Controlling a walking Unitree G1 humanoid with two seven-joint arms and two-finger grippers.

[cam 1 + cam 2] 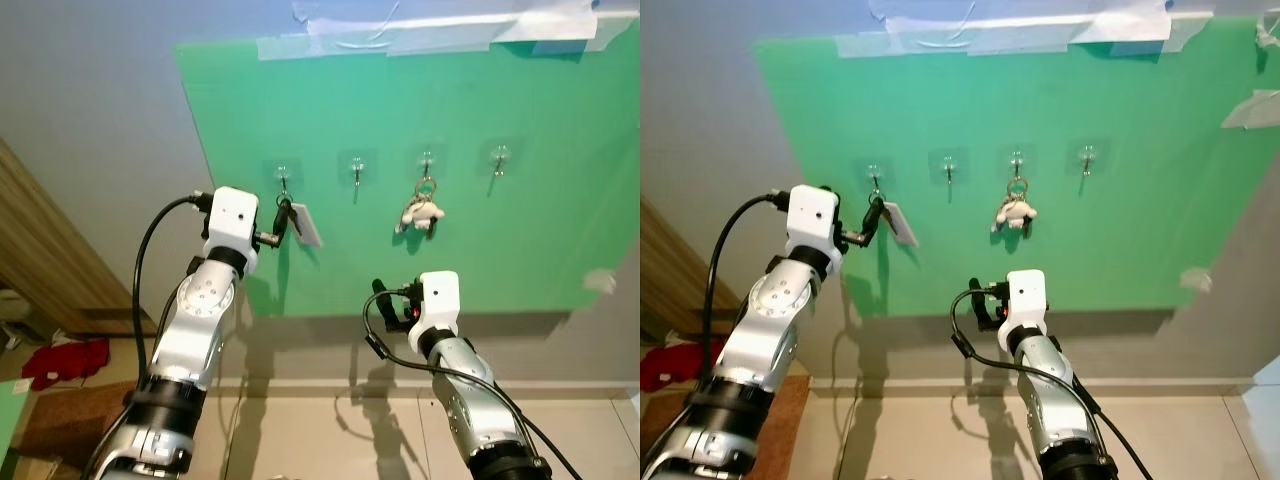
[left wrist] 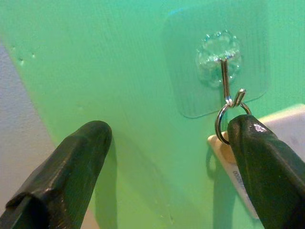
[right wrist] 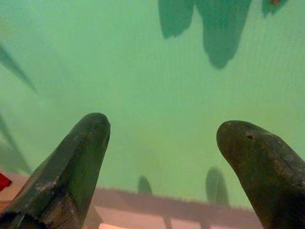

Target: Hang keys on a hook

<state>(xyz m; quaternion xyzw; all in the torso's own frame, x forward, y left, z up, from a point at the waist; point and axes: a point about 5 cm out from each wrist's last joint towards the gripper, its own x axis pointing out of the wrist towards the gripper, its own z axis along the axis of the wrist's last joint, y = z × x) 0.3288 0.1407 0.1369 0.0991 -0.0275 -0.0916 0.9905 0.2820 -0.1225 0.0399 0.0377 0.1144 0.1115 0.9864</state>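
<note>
The left gripper (image 2: 167, 162) is standing wide open at the leftmost hook (image 1: 283, 180) of four along the green board (image 1: 520, 230), where the key ring (image 2: 228, 125) and white tag (image 1: 306, 226) are hanging; backing away seems next. A second set (image 1: 422, 212) is occupying the third hook. The right gripper (image 3: 171, 162) is gaping empty below.

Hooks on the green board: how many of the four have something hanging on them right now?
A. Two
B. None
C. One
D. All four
A: the white tag's key ring sits on the leftmost hook by the left end effector, and a white charm keychain hangs from the third hook; the other two are bare.
</note>
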